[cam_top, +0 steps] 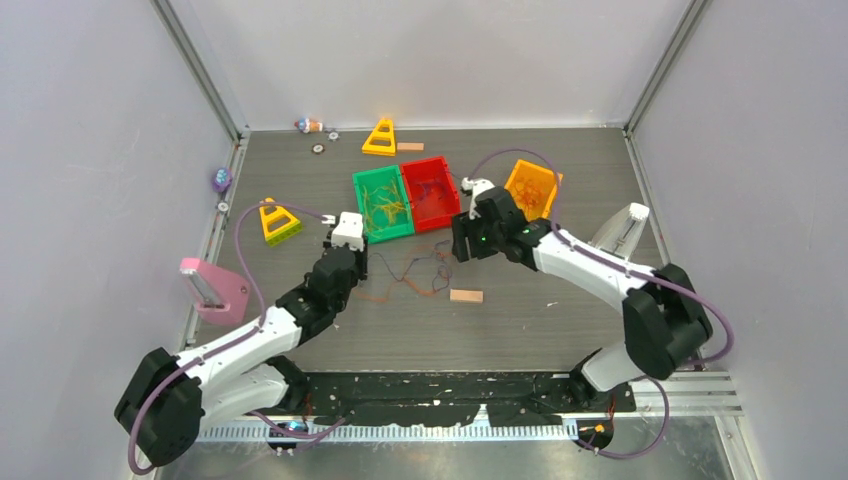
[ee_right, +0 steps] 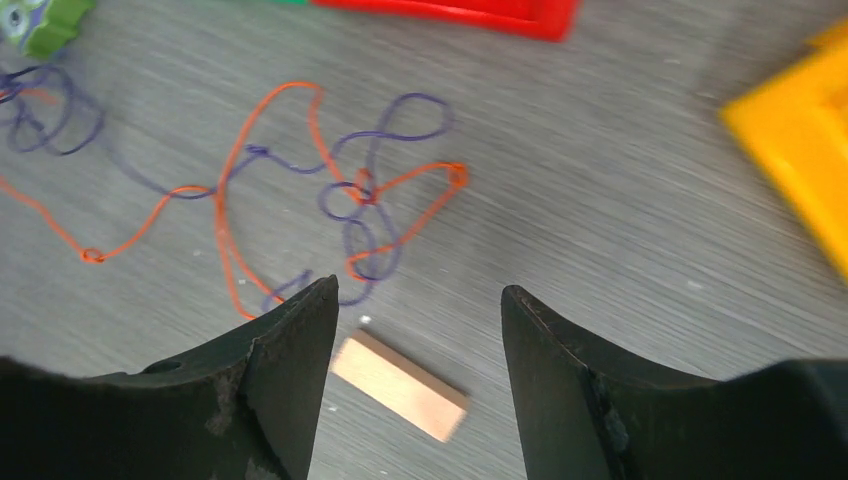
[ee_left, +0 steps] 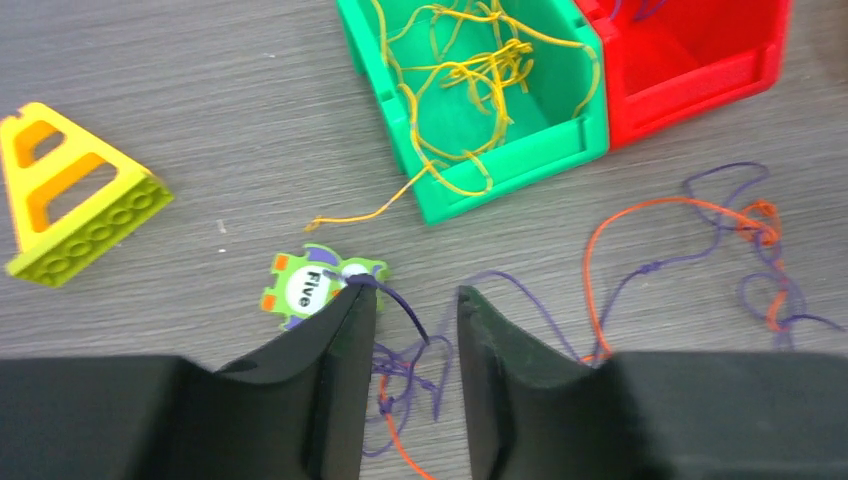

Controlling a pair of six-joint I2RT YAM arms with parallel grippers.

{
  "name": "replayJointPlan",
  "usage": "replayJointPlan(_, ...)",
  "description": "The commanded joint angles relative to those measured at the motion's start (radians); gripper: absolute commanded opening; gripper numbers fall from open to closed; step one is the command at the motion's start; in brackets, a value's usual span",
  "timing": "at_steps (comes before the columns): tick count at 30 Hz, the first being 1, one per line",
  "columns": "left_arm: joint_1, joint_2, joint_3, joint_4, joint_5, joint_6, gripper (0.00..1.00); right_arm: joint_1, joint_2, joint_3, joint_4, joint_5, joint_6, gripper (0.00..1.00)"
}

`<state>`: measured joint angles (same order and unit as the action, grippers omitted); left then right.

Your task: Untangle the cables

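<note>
The cables point(cam_top: 415, 270) lie on the grey table as a loose knot of thin purple and orange strands point(ee_left: 760, 225) in front of the bins. Yellow cables point(ee_left: 470, 70) fill the green bin point(ee_left: 400, 120), and one yellow strand point(ee_left: 370, 212) trails out of it. My left gripper point(ee_left: 415, 292) is well above the knot's left end, its jaws a little apart. A purple strand is draped over its left fingertip point(ee_left: 350, 300) and runs into the gap. My right gripper point(ee_right: 418, 287) is wide open over the table, just short of the knot's right end point(ee_right: 360, 190).
A red bin point(cam_top: 430, 193) and an orange bin point(cam_top: 530, 188) stand beside the green one. A small wooden block point(ee_right: 400, 387) lies under my right jaws. A "Five" token point(ee_left: 300, 290) sits by the left fingertip. Yellow triangular blocks point(cam_top: 278, 221) point(cam_top: 381, 137) and a pink piece point(cam_top: 212, 288) stand left.
</note>
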<state>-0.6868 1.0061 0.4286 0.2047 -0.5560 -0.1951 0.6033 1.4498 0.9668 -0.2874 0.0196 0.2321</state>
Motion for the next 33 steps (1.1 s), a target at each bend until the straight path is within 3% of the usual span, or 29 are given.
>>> replayJointPlan(1, 0.001, -0.019, 0.094, -0.081, 0.092, 0.016, 0.46, 0.069, 0.089, 0.085, 0.097, -0.118, 0.044, 0.66)
replayJointPlan(5, 0.001, -0.018, 0.169, -0.227, 0.111, -0.019, 0.64, 0.113, 0.149, 0.097, 0.124, -0.118, 0.096, 0.61)
replayJointPlan(10, 0.001, 0.034, 0.26, -0.39, 0.17, -0.107, 0.66, 0.141, 0.197, 0.075, 0.158, -0.096, 0.167, 0.55)
replayJointPlan(20, 0.067, 0.09, 0.281, -0.412, 0.321, -0.173, 0.87, 0.142, 0.263, 0.059, 0.229, -0.121, 0.194, 0.42)
replayJointPlan(22, 0.102, 0.125, 0.278, -0.411, 0.392, -0.199, 0.85, 0.142, 0.264, 0.063, 0.228, -0.117, 0.18, 0.32)
replayJointPlan(24, 0.125, 0.167, 0.28, -0.409, 0.469, -0.225, 0.83, 0.142, 0.263, 0.08, 0.209, -0.115, 0.164, 0.11)
replayJointPlan(29, 0.154, 0.255, 0.279, -0.373, 0.537, -0.329, 0.8, 0.142, 0.214, 0.054, 0.217, -0.12, 0.142, 0.05)
replayJointPlan(33, 0.17, 0.313, 0.283, -0.342, 0.537, -0.52, 0.74, 0.142, 0.183, 0.016, 0.245, -0.125, 0.141, 0.06)
